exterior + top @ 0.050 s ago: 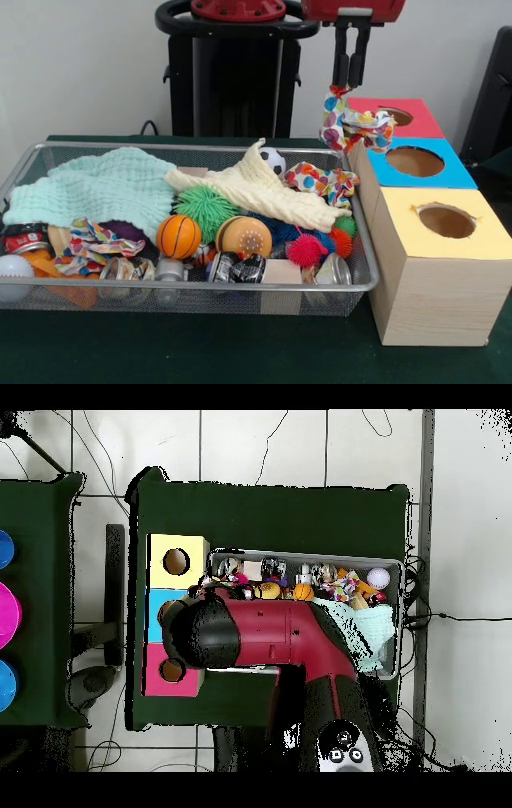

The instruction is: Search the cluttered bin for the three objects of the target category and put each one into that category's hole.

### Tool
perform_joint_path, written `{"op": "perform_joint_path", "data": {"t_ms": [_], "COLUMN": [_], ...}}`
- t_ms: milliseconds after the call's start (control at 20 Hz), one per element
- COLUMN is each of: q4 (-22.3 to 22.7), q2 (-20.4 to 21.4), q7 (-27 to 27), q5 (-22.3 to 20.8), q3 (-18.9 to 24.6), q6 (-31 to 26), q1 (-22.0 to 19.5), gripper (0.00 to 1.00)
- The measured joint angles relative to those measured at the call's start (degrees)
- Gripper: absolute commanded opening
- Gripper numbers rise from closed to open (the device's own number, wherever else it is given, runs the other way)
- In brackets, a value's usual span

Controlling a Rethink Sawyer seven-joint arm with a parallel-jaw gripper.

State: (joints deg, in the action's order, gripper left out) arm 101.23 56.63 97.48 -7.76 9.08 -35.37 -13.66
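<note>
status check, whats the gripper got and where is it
Gripper shut on polka-dot cloth, hanging between red box and blue box. Not yet in a hole. Nothing blocking.

My glossy red, rounded arm casing (270, 636) thickens into a fat black joint cap (205, 634). Near my base sits a dark panel with small pale round buttons (345, 756). My claw (350, 80) is two slim black fingers (358, 60) under a red block (352, 10).
</note>
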Motion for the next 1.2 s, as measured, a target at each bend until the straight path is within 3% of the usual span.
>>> {"op": "perform_joint_path", "data": {"t_ms": [1200], "q4": [0.3], "q2": [0.7], "q7": [0.0], "q5": [0.0], "q3": [0.0], "q6": [0.0], "q1": [-1.4], "gripper": [0.0]}}
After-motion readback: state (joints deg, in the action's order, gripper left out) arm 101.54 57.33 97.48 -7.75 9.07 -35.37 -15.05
